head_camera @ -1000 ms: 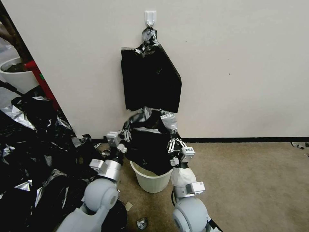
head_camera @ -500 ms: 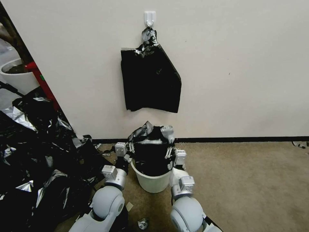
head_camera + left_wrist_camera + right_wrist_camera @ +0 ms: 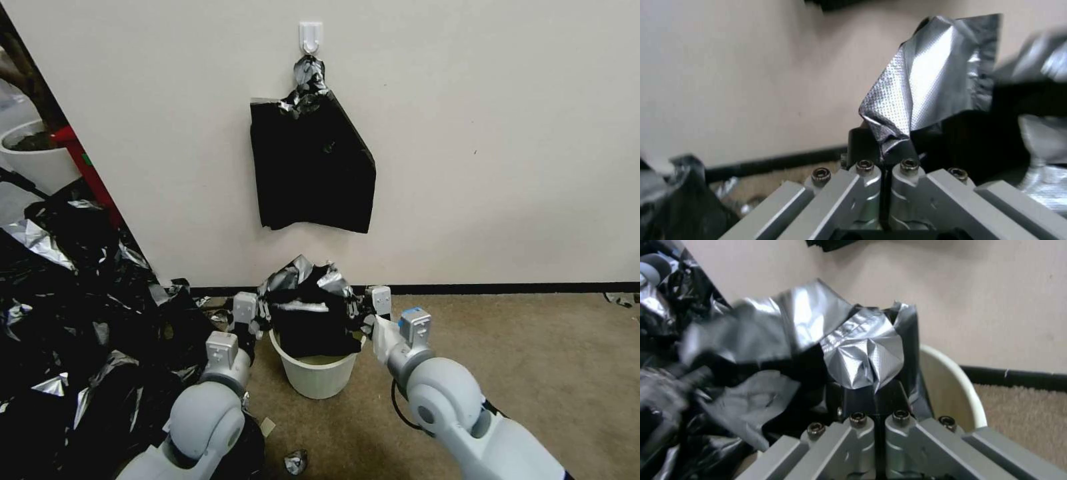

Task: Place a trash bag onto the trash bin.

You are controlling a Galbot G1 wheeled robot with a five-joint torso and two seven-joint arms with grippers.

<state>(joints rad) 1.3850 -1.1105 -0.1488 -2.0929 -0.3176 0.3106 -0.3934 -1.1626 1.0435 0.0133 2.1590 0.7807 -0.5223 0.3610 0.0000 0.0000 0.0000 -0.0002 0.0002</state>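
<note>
The cream-white trash bin point(image 3: 319, 380) stands on the carpet against the wall. The black trash bag point(image 3: 310, 313) hangs into its mouth, crumpled silvery top standing above the rim. My left gripper point(image 3: 257, 315) is shut on the bag's left edge; in the left wrist view its fingers point(image 3: 862, 146) pinch a silvery fold of the bag point(image 3: 925, 90). My right gripper point(image 3: 370, 312) is shut on the bag's right edge; in the right wrist view a puckered fold of the bag point(image 3: 862, 356) sits between its pads, right beside the bin's rim point(image 3: 951, 386).
A flat black sheaf point(image 3: 312, 170) hangs from a white wall hook point(image 3: 311, 37) above the bin. A heap of black and silver film point(image 3: 73, 313) covers the floor at left, with a white plant pot point(image 3: 37, 160) behind. Open carpet point(image 3: 520, 347) lies to the right.
Both grippers have lowered the bag from above the bin down into its mouth. My right arm has swung outward to the right; the left gripper has dropped lower beside the bin.
</note>
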